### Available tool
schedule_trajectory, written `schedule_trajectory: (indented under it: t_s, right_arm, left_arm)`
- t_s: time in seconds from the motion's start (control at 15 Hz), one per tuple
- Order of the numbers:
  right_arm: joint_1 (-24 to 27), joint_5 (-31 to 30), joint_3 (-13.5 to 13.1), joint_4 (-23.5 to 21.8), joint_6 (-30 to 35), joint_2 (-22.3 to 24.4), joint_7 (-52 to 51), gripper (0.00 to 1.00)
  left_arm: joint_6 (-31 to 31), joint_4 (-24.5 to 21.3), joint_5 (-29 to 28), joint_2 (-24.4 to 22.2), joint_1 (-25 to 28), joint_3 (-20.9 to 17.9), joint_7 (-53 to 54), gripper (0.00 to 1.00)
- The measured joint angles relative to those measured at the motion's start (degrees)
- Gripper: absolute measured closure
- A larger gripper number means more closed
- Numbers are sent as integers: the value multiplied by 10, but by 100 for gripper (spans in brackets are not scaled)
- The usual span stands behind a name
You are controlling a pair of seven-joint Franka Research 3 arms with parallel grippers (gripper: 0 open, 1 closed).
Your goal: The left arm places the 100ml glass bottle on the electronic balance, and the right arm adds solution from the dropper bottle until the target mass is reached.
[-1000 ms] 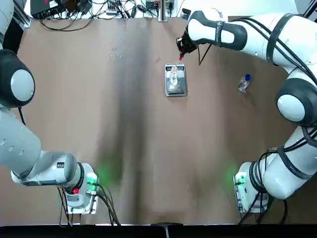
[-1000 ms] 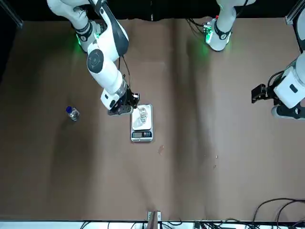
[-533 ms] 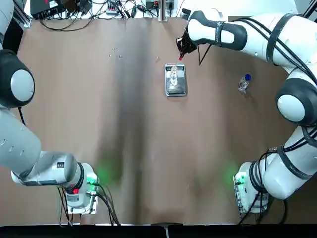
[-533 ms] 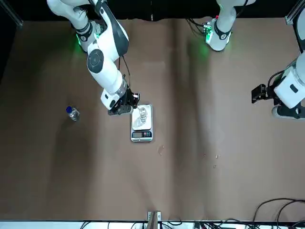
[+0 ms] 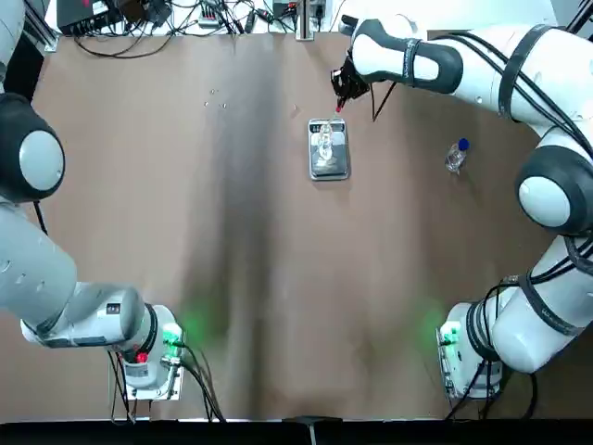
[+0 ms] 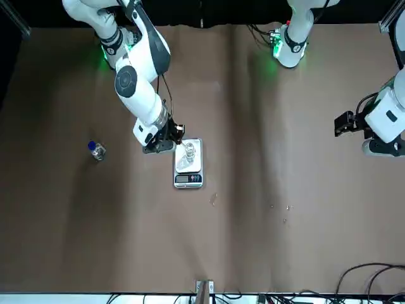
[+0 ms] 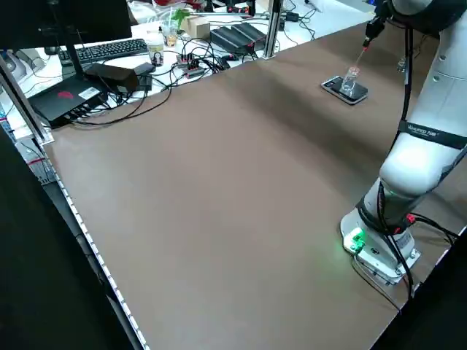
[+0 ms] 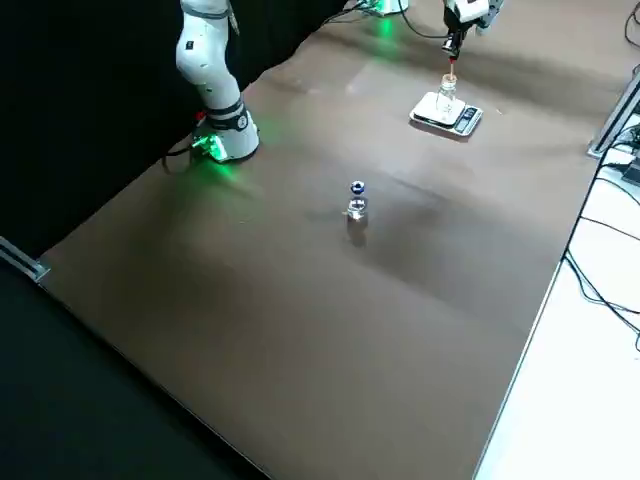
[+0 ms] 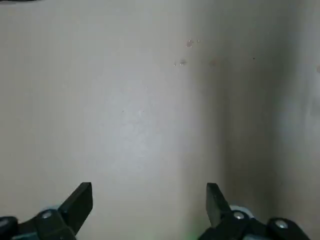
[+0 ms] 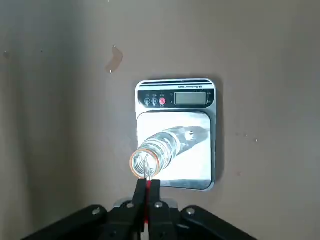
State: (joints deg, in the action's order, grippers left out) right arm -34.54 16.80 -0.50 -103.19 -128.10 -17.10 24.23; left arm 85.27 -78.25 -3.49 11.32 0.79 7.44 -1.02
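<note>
The 100ml glass bottle (image 10: pixel 156 150) stands upright on the pan of the electronic balance (image 10: pixel 175 134), toward the far middle of the table (image 5: pixel 241 241). It is judged light, rigid and breakable, with smooth walls that would slip under a loose grip; any hold is best taken on the body below the shoulder, never on the rim. It is colourless and faint against the shiny pan, with an open, capless mouth that shows a thin orange-tinted ring in the right wrist view. The right pincer (image 10: pixel 147 189) hangs just above that mouth, its fingers closed on a thin dropper (image 10: pixel 147 186) with a red top, the glass tip pointing down into or at the opening; whether it touches the rim cannot be told. The dropper is judged fragile and soft at the bulb, so light, steady pressure is called for. The dropper bottle (image 5: pixel 455 157) stands alone with its blue collar, well apart from the balance on the right arm's side. The balance display strip (image 10: pixel 189 98) is unreadable. The left pincer (image 9: pixel 149 200) is parked over bare table at the left edge, its fingers spread wide and holding nothing.
</note>
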Motion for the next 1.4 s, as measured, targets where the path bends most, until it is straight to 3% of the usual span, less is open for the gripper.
schedule_trajectory:
  t_s: [0.73, 1.0, 1.4]
  right_arm:
    - [10, 0, -9, 6, 58, 42, 1, 96]
    - [56, 0, -10, 7, 120, 76, -18, 96]
    - [162, -1, -14, 7, 244, 123, -130, 96]
  left_arm:
    - [0, 0, 0, 0, 0, -1, 0, 0]
    - [0, 0, 0, 0, 0, -1, 0, 0]
    - [0, 0, 0, 0, 0, -1, 0, 0]
